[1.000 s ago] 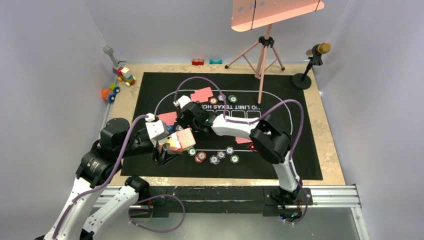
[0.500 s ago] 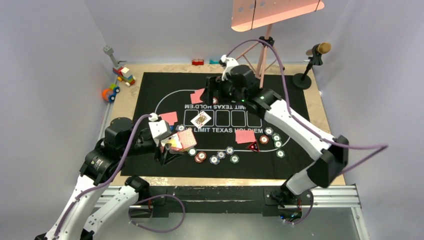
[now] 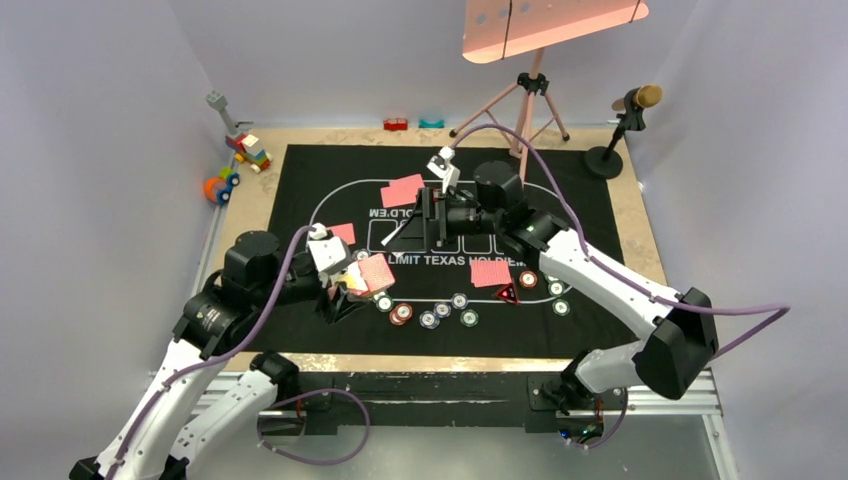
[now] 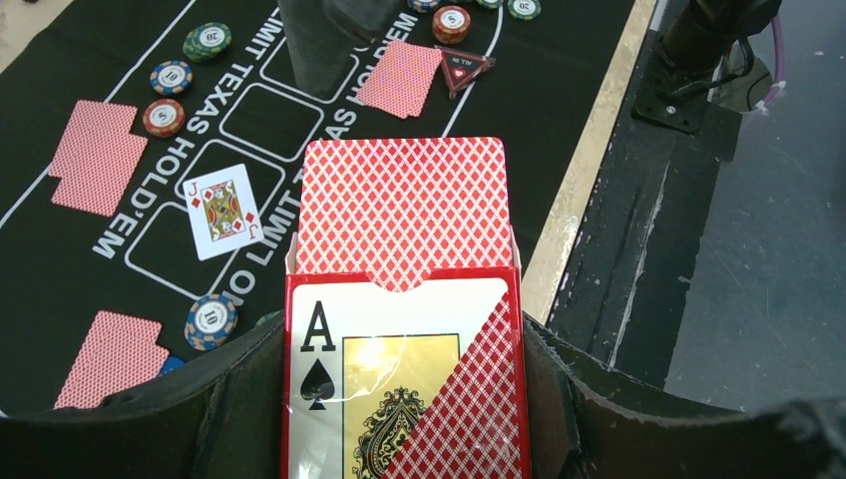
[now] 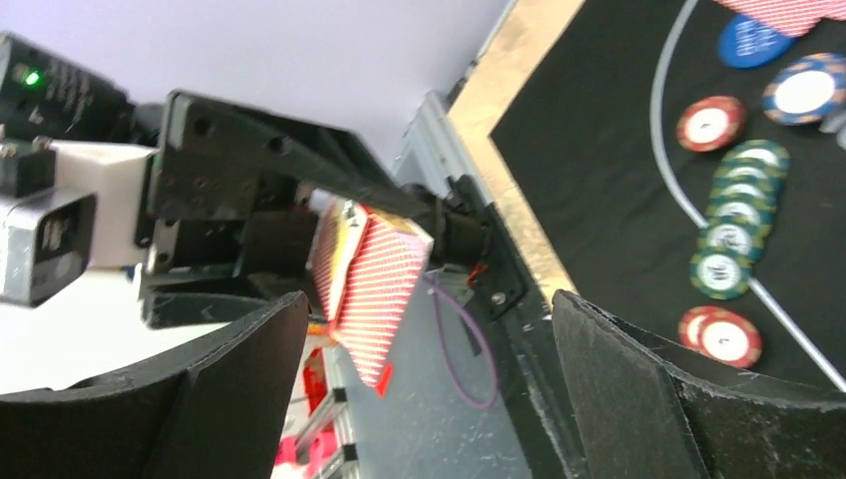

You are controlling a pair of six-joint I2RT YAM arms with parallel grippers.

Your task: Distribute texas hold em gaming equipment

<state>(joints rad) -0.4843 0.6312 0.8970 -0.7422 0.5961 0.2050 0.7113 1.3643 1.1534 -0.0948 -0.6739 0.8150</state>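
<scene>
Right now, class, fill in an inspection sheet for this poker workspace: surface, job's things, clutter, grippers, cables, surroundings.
Surface: black printed mat on a tan table.
Job's things: card box held off the mat; jack of diamonds face up; face-down cards; chips; red triangular marker.
Clutter: toy blocks at the far left corner, off the mat.
Grippers: left gripper shut on the card box; right gripper open, empty, above the mat.
Cables: purple cables loop off both arms; the right one arches over the mat.
Surroundings: pink tripod, microphone, grey walls.
</scene>
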